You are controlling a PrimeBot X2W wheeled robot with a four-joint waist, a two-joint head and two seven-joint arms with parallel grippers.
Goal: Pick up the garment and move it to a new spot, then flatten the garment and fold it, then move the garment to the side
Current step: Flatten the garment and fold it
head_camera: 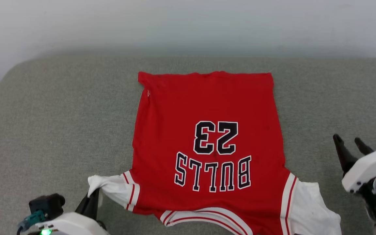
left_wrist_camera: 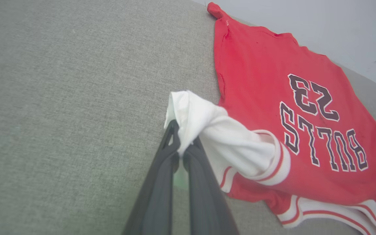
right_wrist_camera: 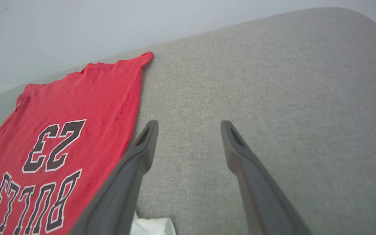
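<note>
1. Across the head view, you see the garment (head_camera: pixel 207 130) lying flat and face up on the grey cushion (head_camera: pixel 60 114), its hem toward the pale wall (head_camera: pixel 188 23) and its lettering upside down to you. Bare cushion runs wide on both sides, with a narrower band beyond the hem. The bottom edge cuts off the collar and the right-hand sleeve.
2. Your left gripper (head_camera: pixel 92 197) sits at the lower left, largely hidden behind its white housing (head_camera: pixel 73 225), its dark tips at the bunched end of the white sleeve (head_camera: pixel 109 186). Your right gripper (head_camera: pixel 348 139) stands over bare cushion beside the garment's right edge, apart from the red cloth.
3. Along the left wrist view, the fingers (left_wrist_camera: pixel 162 169) are pressed together, pinching the twisted sleeve tip. Open cushion spreads to their left.
4. Along the right wrist view, the two prongs (right_wrist_camera: pixel 142 153) are spread wide and hold nothing. One overlaps the garment's side edge, but does not touch it. A scrap of white cloth at the bottom edge is mostly hidden behind it.
</note>
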